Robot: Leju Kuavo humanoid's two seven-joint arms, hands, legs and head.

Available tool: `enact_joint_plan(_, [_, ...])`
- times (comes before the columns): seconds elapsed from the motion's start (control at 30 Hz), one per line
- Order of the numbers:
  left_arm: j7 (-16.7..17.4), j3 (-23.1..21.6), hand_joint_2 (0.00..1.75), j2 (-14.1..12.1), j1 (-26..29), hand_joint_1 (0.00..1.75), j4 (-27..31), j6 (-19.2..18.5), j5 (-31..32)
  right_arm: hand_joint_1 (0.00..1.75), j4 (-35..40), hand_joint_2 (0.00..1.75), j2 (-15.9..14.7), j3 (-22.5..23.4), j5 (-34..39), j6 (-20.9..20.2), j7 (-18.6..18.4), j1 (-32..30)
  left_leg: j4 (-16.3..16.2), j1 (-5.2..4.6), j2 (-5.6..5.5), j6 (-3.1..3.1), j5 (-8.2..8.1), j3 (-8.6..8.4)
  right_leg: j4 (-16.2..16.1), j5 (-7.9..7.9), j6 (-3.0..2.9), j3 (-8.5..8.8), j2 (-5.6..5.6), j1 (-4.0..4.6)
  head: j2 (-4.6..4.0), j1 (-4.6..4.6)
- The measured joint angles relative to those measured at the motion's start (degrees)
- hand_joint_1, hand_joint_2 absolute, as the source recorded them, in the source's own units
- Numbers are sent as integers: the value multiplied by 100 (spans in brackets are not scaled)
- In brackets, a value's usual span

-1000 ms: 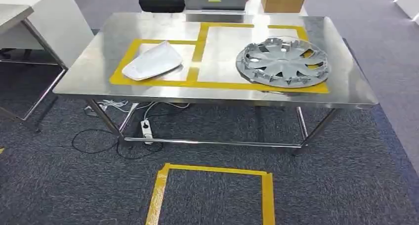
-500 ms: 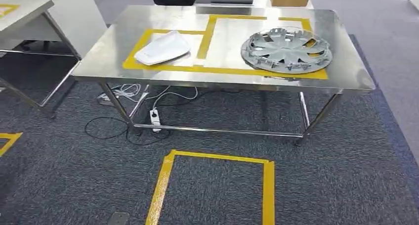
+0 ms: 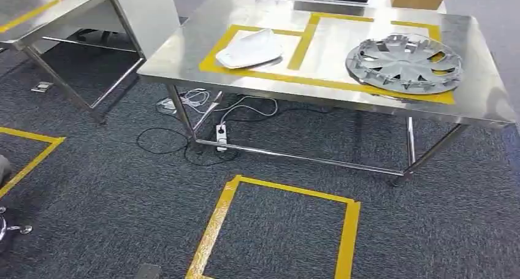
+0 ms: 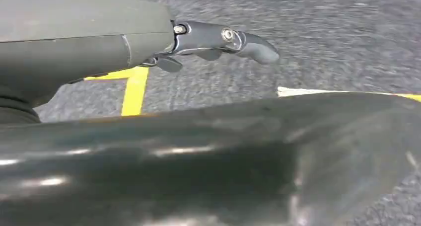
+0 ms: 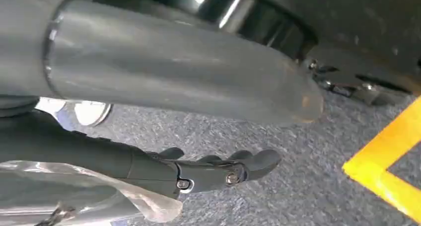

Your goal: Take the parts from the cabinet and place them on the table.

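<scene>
We find the head view bright and evenly lit from overhead, with soft glare on the steel table (image 3: pixel 190 52) towards 12 o'clock. Both wrist views are dimmer, the carpet (image 4: pixel 342 42) motion-blurred, with near surfaces out of focus.

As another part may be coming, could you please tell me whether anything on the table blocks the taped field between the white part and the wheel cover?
Nothing visible does. The middle taped field shows bare steel; the white part lies in the field beside it, and the wheel cover lies at the other end.
</scene>
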State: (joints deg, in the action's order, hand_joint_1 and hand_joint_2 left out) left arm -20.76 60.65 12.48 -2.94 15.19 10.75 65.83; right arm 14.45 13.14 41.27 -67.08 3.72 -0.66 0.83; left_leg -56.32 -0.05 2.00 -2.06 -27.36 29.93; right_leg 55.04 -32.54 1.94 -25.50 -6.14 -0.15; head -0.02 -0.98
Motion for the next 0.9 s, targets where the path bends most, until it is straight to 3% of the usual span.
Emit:
enact_joint_plan(0.03, [0, -2, 0, -2, 0, 0, -4, 0, 0, 0, -4, 0, 0, -5, -22, 0, 4, 3, 6, 6, -37, -33, 23, 25, 203, -144, 32, -84, 345, -5, 0, 51])
enact_joint_plan(0.07, [0, -4, 0, -5, -16, 0, -4, 0, 4, 0, -15, 0, 0, -20, -72, -13, 7, 4, 4, 3, -93, -55, 37, 69, 608, -361, 46, -284, 515, -15, 0, 59])
enact_joint_plan(0.13, [0, -7, 0, 2, -33, 0, -9, -4, 20, 0, -39, 0, -11, -50, -160, -48, -9, -3, -3, -7, -214, -80, 63, 128, 1627, -745, 67, -796, 592, -25, 0, 55])
enact_joint_plan(0.17, [0, -7, 0, -2, -30, 0, -9, -4, 33, 0, -52, 0, -20, -59, -193, -68, -11, -17, -11, -12, -283, -78, 75, 144, 1911, -780, 69, -961, 593, -24, 0, 55])
enact_joint_plan(0.2, [0, -7, 0, -7, -22, 0, -13, -4, 31, 0, -57, 0, -22, -74, -208, -74, -13, -23, -19, -12, -354, -72, 80, 147, 1887, -643, 66, -982, 595, -24, 0, 53])
enact_joint_plan(0.23, [0, -7, 0, -9, -18, 0, -13, -7, 26, 0, -63, 0, -28, -90, -219, -87, -24, -23, -32, -12, -436, -66, 83, 146, 1587, -377, 52, -859, 602, -24, 0, 55])
enact_joint_plan(0.27, [0, -7, 0, -9, -21, 0, -13, -13, 13, 0, -68, 0, -31, -103, -223, -96, -24, -21, -50, -12, -524, -61, 85, 145, 1044, -38, 38, -627, 643, -27, 0, 52])
enact_joint_plan(0.3, [0, -7, 0, -7, -31, 0, -13, -13, 2, 0, -74, 0, -31, -125, -232, -98, -24, -20, -62, -11, -605, -52, 89, 145, 485, 255, 15, -389, 809, -40, 0, 59])
enact_joint_plan(0.33, [0, -7, 0, -2, -34, 0, -15, -15, 0, 0, -85, 0, -31, -136, -236, -105, -26, -22, -68, -12, -661, -27, 99, 161, 247, 222, -10, -273, 1118, -59, 0, 52])
enact_joint_plan(0.37, [-2, -7, 0, -2, -55, 0, -17, -17, -2, 0, -105, 0, -31, -140, -238, -122, -26, -23, -117, -36, -738, 3, 106, 213, 102, 213, -10, -244, 1171, -82, 0, 44])
enact_joint_plan(0.43, [-13, -7, 0, -4, -45, 0, -20, -31, -11, 0, -114, 0, -31, -142, -238, -157, -26, -19, -106, -1, -854, 96, 167, 300, 114, 178, -38, -222, 1060, -54, 0, 48])
enact_joint_plan(0.47, [-15, -5, 0, -4, -23, 0, -22, -31, -13, 0, -118, 0, -31, -144, -243, -177, -42, -18, -103, 6, -930, 148, 201, 327, 111, 205, -79, -226, 991, -49, 0, 46])
enact_joint_plan(0.5, [-15, -4, 0, -22, -13, 0, -22, -31, -18, 0, -125, 0, -26, -149, -252, -188, -39, -20, -145, 13, -884, 161, 169, 356, 63, 259, -145, -224, 883, -101, 0, 50])
enact_joint_plan(0.53, [-15, -2, 0, -20, -3, 0, -26, -31, -20, 0, -127, 0, -28, -158, -267, -190, -46, -26, -278, -17, -588, 197, 45, 414, 57, 268, -168, -224, 817, -94, 0, 30])
enact_joint_plan(0.57, [-15, -4, 0, -20, -13, 0, -28, -35, -22, 0, -129, 0, -28, -171, -287, -197, -46, -27, -602, -9, -402, 234, -175, 565, 57, 267, -183, -231, 738, -88, 0, -35])
enact_joint_plan(0.63, [-15, -2, 0, -20, -41, 0, -28, -42, -37, 0, -142, 0, -28, -184, -306, -219, -46, -52, -1591, 19, -279, 294, -640, 988, 63, 259, -195, -245, 523, -74, 0, -31])
enact_joint_plan(0.67, [-15, -2, 0, -20, -38, 0, -28, -48, -39, 0, -142, 0, -31, -184, -317, -232, -48, -58, -1912, 34, -268, 313, -732, 1117, 65, 258, -194, -251, 430, -71, 0, -35])
enact_joint_plan(0.7, [-15, -2, 0, -22, -23, 0, -28, -50, -59, 0, -142, 0, -31, -186, -324, -247, -48, -57, -1945, 49, -262, 326, -681, 1112, 66, 253, -191, -250, 345, -70, 0, -31])
enact_joint_plan(0.73, [-15, 0, 0, -26, -7, 0, -28, -52, -70, 0, -142, 0, -31, -188, -330, -264, -48, -51, -1737, 57, -248, 324, -520, 985, 66, 248, -189, -245, 274, -68, 0, -33])
enact_joint_plan(0.77, [-15, 4, 0, -31, 1, 0, -28, -52, -74, 0, -144, 0, -31, -188, -339, -273, -48, -45, -1287, 58, -207, 312, -276, 741, 67, 241, -181, -232, 202, -67, 0, -33])
enact_joint_plan(0.8, [-15, 4, 0, -35, -1, 0, -28, -57, -74, 0, -144, 0, -31, -190, -339, -284, -48, -40, -710, 52, -94, 285, -23, 427, 67, 227, -166, -209, 136, -67, 0, -35])
enact_joint_plan(0.83, [-15, 4, 0, -37, -8, 0, -28, -59, -81, 0, -144, 0, -31, -195, -343, -297, -46, -38, -251, 30, 138, 246, 83, 185, 67, 210, -145, -184, 74, -60, 0, -33])
enact_joint_plan(0.87, [-15, 4, 0, -37, -27, 0, -28, -66, -85, 0, -149, 0, -31, -199, -343, -304, -46, -38, -125, -57, 339, 203, -17, 130, 82, 185, -106, -220, 20, -15, 0, -35])
enact_joint_plan(0.9, [-15, 4, 0, -35, -42, 0, -28, -68, -87, 0, -153, 0, -31, -203, -346, -324, -48, -36, -136, -39, 247, 153, 1, 159, 85, 175, -72, -255, -24, -11, 2, -28])
